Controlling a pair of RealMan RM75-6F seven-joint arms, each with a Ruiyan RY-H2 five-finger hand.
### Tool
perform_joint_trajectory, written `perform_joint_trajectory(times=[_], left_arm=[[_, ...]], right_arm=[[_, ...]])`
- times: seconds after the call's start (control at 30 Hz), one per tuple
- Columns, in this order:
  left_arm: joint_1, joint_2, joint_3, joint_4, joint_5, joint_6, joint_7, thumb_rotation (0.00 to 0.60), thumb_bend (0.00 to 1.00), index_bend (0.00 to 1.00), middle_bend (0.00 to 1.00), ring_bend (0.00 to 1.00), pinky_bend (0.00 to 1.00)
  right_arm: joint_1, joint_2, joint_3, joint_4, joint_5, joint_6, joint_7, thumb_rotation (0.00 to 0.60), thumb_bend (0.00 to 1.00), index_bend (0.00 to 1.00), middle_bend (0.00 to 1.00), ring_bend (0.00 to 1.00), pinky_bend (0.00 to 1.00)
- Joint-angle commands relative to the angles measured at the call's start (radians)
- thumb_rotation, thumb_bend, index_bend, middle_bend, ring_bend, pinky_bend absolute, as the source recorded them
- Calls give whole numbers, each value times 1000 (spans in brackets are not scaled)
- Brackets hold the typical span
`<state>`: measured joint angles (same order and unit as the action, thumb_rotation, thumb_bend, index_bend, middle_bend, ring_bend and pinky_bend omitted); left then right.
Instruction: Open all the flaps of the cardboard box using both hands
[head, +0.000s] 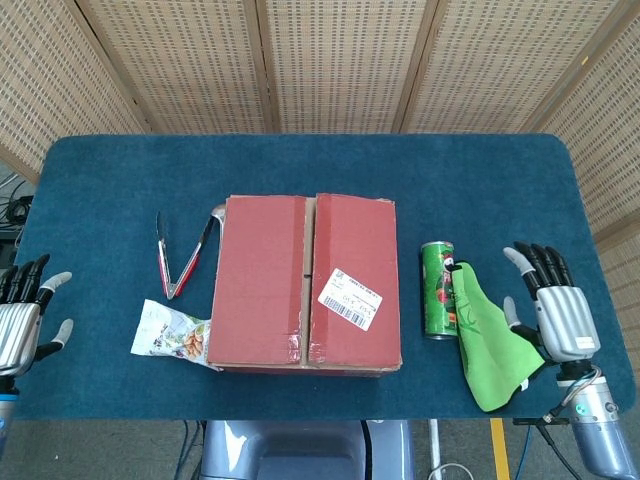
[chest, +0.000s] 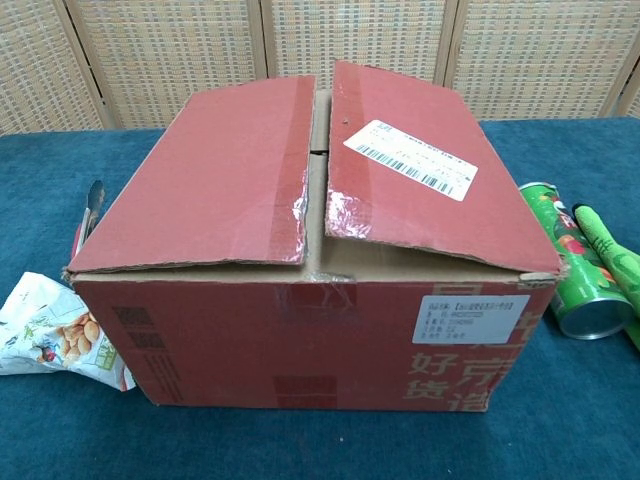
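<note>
Cardboard box (head: 305, 284) sits mid-surface toward the near edge, both top flaps (chest: 205, 178) folded down with a narrow gap between them (right one slightly raised in the chest view). Contents hidden. Chest view shows neither robot hand. Left robot hand (head: 20, 325) at the near-left corner of the blue surface (head: 300, 165), partly cut off by the frame edge, fingers spread, holding nothing. Right robot hand (head: 555, 310) near the near-right corner, fingers apart and extended, empty. Box lies between the two, well apart from both. Green can (head: 436, 290) lies on its side just right of the box; green cloth (head: 490, 345) overlaps the can and lies just beside the right robot hand, contact hard to tell. Tongs (head: 180, 255) lie left of the box; snack bag (head: 170, 332) touches the box's near-left corner, partly tucked behind it in the chest view.
</note>
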<state>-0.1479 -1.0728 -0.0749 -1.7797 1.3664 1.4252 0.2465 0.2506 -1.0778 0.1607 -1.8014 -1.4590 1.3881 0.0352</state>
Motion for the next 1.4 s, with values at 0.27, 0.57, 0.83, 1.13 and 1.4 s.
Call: perform_joint_trajectory(times=[0.27, 0.57, 0.83, 1.13, 1.4], left_arm=[[0, 0, 1, -2, -13, -7, 6, 600, 372, 190, 0, 0, 0], [-7, 1, 0, 2, -23, -24, 7, 600, 372, 190, 0, 0, 0], [-16, -1, -2, 14, -38, -46, -3, 600, 372, 190, 0, 0, 0], [-20, -1, -1, 20, -53, -63, -10, 600, 372, 190, 0, 0, 0], [-19, -1, 0, 29, -66, -70, -19, 600, 372, 191, 0, 0, 0]], right_arm=[[176, 18, 54, -21, -122, -165, 196, 600, 1000, 312, 323, 22, 0], [314, -18, 94, -42, -134, -294, 256, 600, 1000, 346, 359, 49, 0], [408, -68, 116, -49, -88, -392, 225, 600, 1000, 346, 359, 49, 0], [478, -140, 121, -35, -29, -457, 172, 600, 1000, 345, 358, 49, 0], [521, -200, 131, -16, 34, -480, 108, 600, 1000, 346, 356, 49, 0]])
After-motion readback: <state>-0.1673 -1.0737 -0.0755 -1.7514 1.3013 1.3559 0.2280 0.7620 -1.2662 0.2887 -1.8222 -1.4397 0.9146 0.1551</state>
